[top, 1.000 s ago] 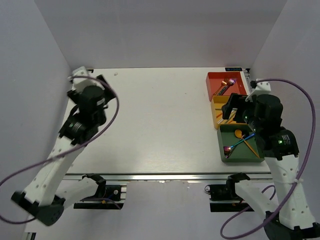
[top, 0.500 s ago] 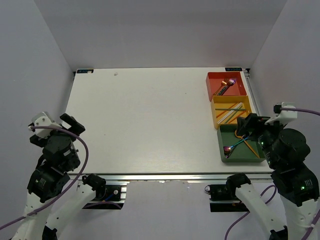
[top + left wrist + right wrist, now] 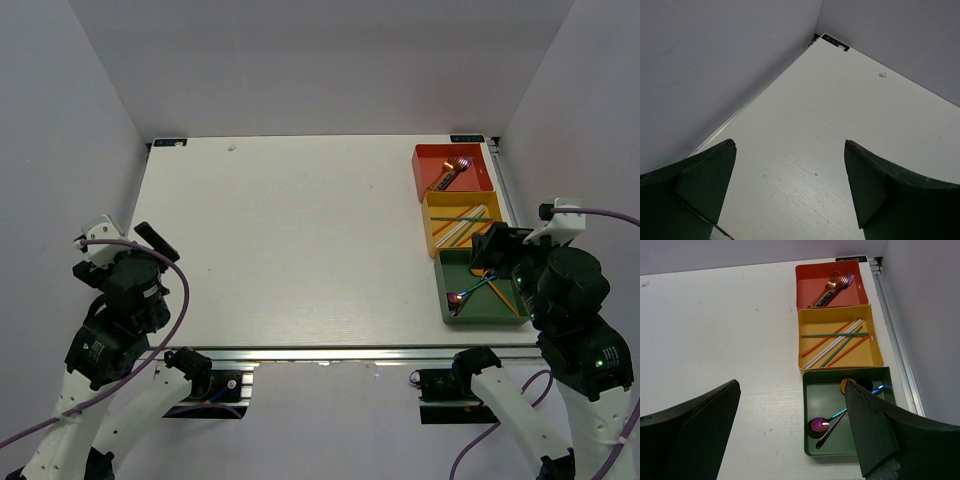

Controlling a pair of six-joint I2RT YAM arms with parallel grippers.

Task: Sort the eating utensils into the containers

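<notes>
Three containers stand in a column at the table's right edge. The red tray holds a gold and a purple fork. Several chopsticks lie in the yellow tray. The dark green tray holds iridescent spoons and an orange one, partly hidden by my right finger. My right gripper hangs open and empty above the green tray's far side. My left gripper is open and empty over the table's near-left corner.
White walls enclose the table on the left, back and right. A metal rail runs along the near edge by the arm bases. A small speck lies near the back-left corner. No utensils lie on the table top.
Both arms have drawn back toward the near edge: the left from the far-left side, the right from over the yellow and green trays. Both grippers stayed open.
</notes>
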